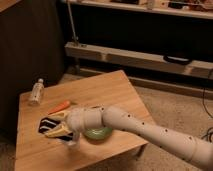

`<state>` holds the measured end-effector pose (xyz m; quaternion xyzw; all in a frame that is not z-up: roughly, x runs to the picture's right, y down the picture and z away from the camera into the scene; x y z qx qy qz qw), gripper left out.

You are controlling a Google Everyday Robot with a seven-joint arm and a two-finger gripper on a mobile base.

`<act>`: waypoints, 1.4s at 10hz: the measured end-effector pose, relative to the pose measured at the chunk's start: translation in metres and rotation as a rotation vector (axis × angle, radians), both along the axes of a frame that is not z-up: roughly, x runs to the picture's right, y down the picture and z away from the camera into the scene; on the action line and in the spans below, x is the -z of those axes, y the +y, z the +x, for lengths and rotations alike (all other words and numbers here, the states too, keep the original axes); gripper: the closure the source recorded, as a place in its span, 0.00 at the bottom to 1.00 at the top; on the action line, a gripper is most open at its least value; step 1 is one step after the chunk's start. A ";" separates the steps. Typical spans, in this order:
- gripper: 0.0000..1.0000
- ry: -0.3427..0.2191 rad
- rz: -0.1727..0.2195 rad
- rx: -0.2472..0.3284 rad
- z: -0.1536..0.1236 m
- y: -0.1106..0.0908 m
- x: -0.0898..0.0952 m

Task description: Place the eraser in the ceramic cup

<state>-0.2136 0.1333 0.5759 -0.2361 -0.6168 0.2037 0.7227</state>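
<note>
The eraser (46, 125) is a flat dark block with pale bars along one side. It sits between the fingers of the claw (56, 124), which grips it above the front-left part of the tabletop (105, 90). The cup (70, 140) stands directly below the wrist, mostly hidden by it. The green bowl (98, 133) lies just right of the cup, under the arm. A carrot (59, 107) lies just behind the claw. A clear bottle (36, 91) stands near the back-left corner.
</note>
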 end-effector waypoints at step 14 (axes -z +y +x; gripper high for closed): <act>0.20 -0.041 0.007 -0.020 0.009 0.034 -0.050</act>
